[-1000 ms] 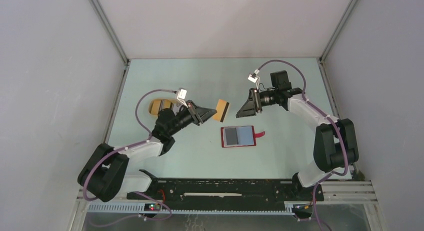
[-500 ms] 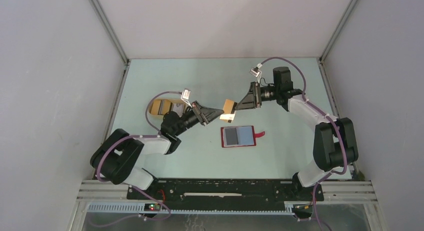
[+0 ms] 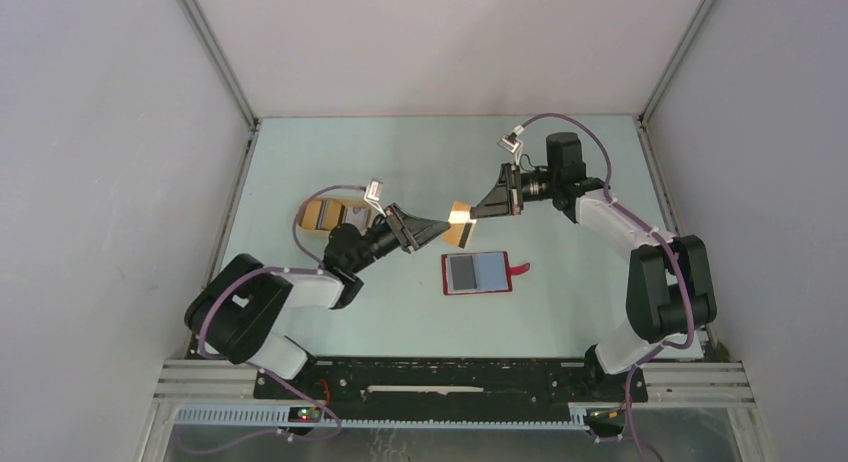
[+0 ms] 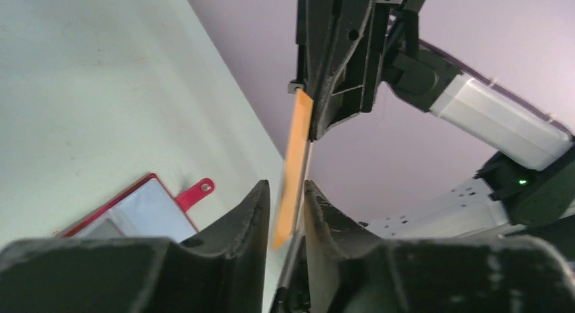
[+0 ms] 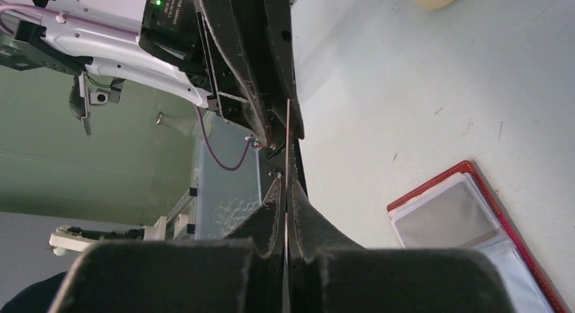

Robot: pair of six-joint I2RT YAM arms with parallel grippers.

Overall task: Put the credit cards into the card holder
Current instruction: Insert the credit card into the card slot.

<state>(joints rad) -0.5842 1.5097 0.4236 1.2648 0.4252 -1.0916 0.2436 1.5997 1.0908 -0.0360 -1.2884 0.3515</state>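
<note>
A golden-brown credit card point(image 3: 460, 224) hangs in the air between both grippers, above and behind the card holder point(image 3: 477, 273). The holder is a red wallet lying open and flat, its grey and pale-blue pockets up and its tab to the right. My right gripper point(image 5: 286, 183) is shut on the card point(image 5: 287, 133), seen edge-on. My left gripper point(image 4: 286, 185) stands slightly open around the card's other end point(image 4: 295, 143), with a gap on each side. In the top view the left gripper point(image 3: 440, 228) and right gripper point(image 3: 473, 213) nearly meet tip to tip.
A tan oval tray point(image 3: 308, 215) sits behind the left arm at the left, holding further cards point(image 3: 330, 212). Grey walls close the table on three sides. The arm bases and a black rail run along the near edge.
The right gripper has closed on the golden-brown card, and the left jaws have parted from it. A second ago the left gripper alone held the card and the right stood open, slightly nearer the front.
</note>
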